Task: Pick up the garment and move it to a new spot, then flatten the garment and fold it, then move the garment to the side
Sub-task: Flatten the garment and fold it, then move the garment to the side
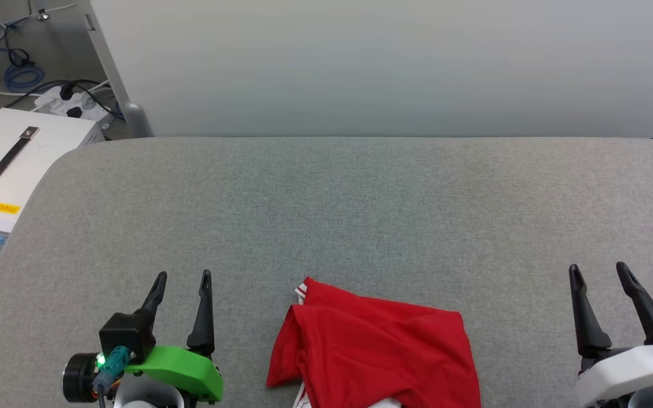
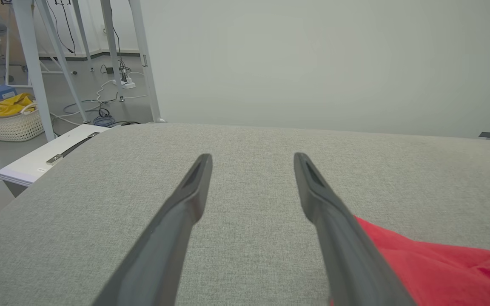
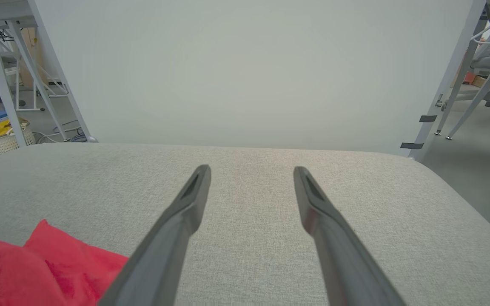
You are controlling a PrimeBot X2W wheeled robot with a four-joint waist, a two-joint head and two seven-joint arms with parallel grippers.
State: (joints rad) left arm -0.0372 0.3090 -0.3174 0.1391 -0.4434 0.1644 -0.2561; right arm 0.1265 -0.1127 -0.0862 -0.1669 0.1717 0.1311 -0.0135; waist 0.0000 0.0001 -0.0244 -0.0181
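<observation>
the garment [image 1: 372,345] is bright red, with a sliver of white, red-striped trim at its edge. the table [image 1: 326,215] is flecked grey cloth. the left gripper [image 1: 183,274] has black fingers on a vivid green mount, the right gripper [image 1: 597,266] black fingers on white. the box [image 1: 49,141] is white with a black handle and yellow label. the basket [image 2: 11,127] is cream, with yellow cloth in it.
</observation>
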